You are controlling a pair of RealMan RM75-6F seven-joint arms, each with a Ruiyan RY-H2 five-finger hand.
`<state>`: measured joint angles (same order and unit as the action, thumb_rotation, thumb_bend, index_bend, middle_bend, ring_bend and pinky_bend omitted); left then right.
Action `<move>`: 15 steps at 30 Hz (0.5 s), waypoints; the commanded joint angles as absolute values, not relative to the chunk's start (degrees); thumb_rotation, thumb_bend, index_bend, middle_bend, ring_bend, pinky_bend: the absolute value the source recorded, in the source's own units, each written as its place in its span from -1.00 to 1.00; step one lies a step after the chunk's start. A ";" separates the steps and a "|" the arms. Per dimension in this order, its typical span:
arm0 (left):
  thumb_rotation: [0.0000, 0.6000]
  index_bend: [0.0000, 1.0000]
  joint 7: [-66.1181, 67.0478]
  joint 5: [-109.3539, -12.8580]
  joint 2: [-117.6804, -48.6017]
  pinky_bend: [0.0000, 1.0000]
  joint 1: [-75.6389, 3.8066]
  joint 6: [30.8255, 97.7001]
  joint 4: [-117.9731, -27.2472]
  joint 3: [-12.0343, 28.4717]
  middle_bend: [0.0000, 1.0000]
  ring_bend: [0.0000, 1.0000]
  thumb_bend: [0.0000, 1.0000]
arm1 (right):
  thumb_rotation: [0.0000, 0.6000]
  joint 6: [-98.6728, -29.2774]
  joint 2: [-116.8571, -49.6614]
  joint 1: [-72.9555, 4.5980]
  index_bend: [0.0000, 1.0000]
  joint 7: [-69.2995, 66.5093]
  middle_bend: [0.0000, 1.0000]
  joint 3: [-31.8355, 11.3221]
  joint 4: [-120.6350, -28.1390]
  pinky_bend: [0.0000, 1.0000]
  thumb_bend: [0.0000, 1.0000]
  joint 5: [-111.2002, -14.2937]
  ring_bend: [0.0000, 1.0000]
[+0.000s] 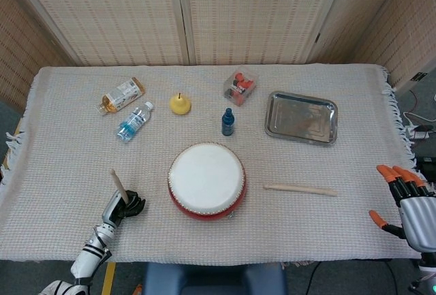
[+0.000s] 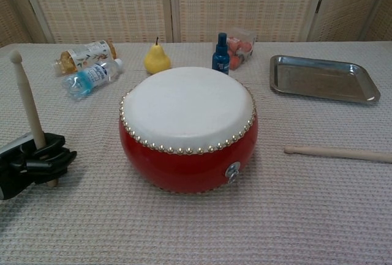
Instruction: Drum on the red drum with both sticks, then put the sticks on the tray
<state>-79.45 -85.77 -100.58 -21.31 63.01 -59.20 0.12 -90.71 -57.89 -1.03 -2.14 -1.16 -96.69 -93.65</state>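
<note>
The red drum with a white skin stands at the front middle of the table. Left of it my left hand grips a wooden drumstick near its lower end, and the stick stands nearly upright. The second drumstick lies flat on the cloth right of the drum. My right hand with orange fingertips hangs at the table's right front edge, fingers apart, holding nothing. The steel tray sits at the back right, bare.
Behind the drum stand a blue bottle, a yellow pear and a clear box of red fruit. Two bottles lie at the back left.
</note>
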 commanded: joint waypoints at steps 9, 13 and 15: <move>1.00 1.00 -78.17 -88.13 -99.94 1.00 -20.76 67.49 -58.10 -0.16 1.00 1.00 0.71 | 1.00 -90.17 -57.87 -1.15 -0.78 -1.46 -0.74 -1.04 -97.15 -0.68 -0.59 -93.59 -1.00; 1.00 1.00 -74.57 -88.44 -97.56 1.00 -20.49 70.30 -59.73 0.74 1.00 1.00 0.71 | 1.00 -88.56 -57.58 -1.49 -0.78 -0.31 -0.74 -0.80 -97.82 -0.65 -0.59 -92.76 -1.00; 1.00 1.00 -72.85 -88.56 -96.19 1.00 -20.46 71.36 -60.55 1.16 1.00 1.00 0.71 | 1.00 -87.41 -57.45 -1.81 -0.76 0.53 -0.74 -0.68 -98.33 -0.62 -0.59 -92.24 -1.00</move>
